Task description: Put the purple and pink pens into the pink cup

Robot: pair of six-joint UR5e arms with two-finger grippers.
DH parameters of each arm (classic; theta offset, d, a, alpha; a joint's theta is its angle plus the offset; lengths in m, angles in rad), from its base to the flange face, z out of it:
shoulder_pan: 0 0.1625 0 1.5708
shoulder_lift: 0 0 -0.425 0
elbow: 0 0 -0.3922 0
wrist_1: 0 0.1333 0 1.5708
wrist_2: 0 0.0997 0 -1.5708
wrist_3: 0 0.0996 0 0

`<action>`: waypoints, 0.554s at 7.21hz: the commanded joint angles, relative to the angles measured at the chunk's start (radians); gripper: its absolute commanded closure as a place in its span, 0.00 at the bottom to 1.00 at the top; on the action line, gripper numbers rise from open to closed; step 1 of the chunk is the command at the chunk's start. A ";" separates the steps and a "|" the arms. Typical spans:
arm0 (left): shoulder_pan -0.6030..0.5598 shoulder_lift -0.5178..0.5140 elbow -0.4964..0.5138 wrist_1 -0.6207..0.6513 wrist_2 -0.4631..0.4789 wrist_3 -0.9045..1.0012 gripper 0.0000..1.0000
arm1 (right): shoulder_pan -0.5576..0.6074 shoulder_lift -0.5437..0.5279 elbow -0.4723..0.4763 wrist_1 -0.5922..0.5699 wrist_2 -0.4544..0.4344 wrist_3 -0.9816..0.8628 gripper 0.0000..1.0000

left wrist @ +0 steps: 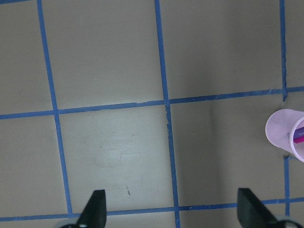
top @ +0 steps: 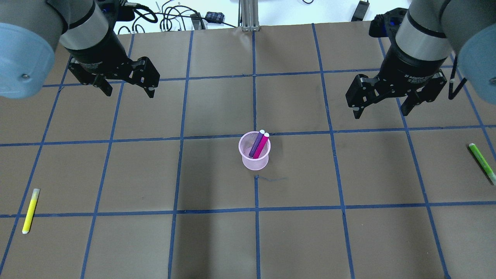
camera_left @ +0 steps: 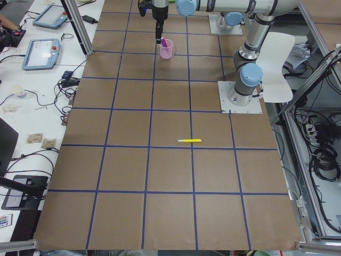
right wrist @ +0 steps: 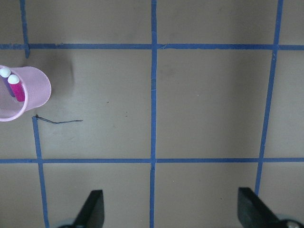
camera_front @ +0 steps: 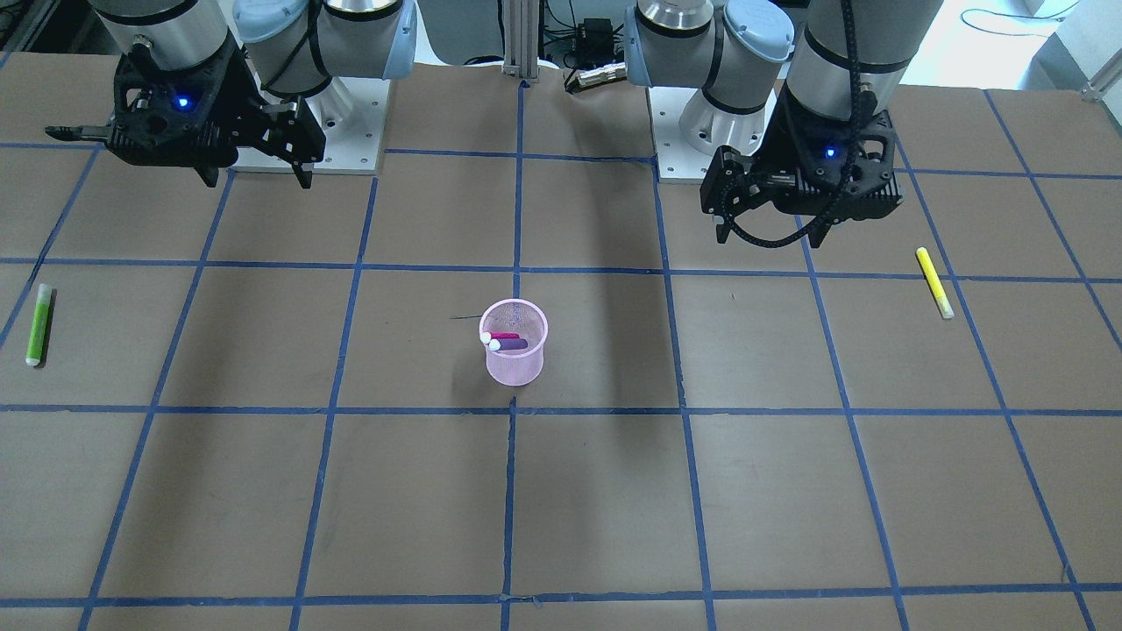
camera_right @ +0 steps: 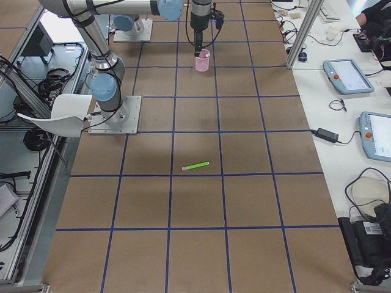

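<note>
Translucent pink mesh cup (top: 255, 164) stands upright nr the middle of the brown paper-covered table w/ blue tape grid (top: 155, 174). Both task pens are inside it: slim purple pen w/ white cap (top: 255, 144) and slim pink pen w/ white cap (top: 262, 145). They lie side by side, touching, tilted, w/ the caps poking above the cup's rim on the side away from the robot.

L gripper (top: 129, 92): jaws spread wide, nothing between them. It hangs above the table, well apart from the cup on the cup's left. The cup shows only at the R edge of the L wrist view.

R gripper (top: 381, 113): jaws also wide, empty, above the table, well apart from the cup on the cup's right. The cup sits at the L edge of the R wrist view.

Yellow highlighter marker (top: 30, 210) lies flat far to the cup's left. Green highlighter marker (top: 481, 162) lies flat far to the cup's right. Neither is nr a gripper.
</note>
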 commanded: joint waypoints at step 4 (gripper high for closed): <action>0.005 0.027 0.006 -0.054 -0.019 -0.024 0.04 | 0.000 0.003 0.002 -0.004 0.075 0.069 0.00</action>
